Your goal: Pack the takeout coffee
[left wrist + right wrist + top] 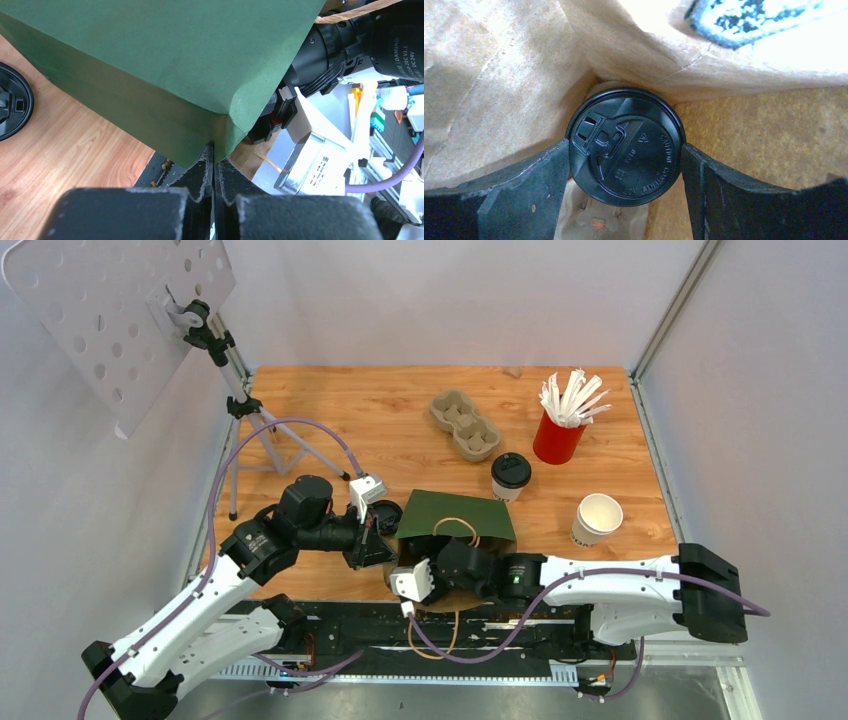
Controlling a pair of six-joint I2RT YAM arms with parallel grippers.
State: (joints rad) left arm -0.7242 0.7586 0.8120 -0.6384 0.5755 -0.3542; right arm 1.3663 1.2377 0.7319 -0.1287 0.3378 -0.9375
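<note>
A green paper bag (455, 512) with a brown inside stands at the table's near middle. My left gripper (384, 548) is shut on the bag's left edge, and the left wrist view (214, 150) shows the green paper (165, 65) pinched at the tips. My right gripper (625, 152) is down inside the bag, with its fingers (529, 185) against both sides of a coffee cup's black lid (624, 145). That cup's body is hidden. A second lidded white coffee cup (510, 476) stands on the table right of the bag.
An open white cup without a lid (597, 518) stands at the right. A loose black lid (386, 514) lies left of the bag, also in the left wrist view (12, 107). The red cup of stirrers (558, 435) and the grey carrier (465, 425) are at the back. A tripod (245, 410) stands far left.
</note>
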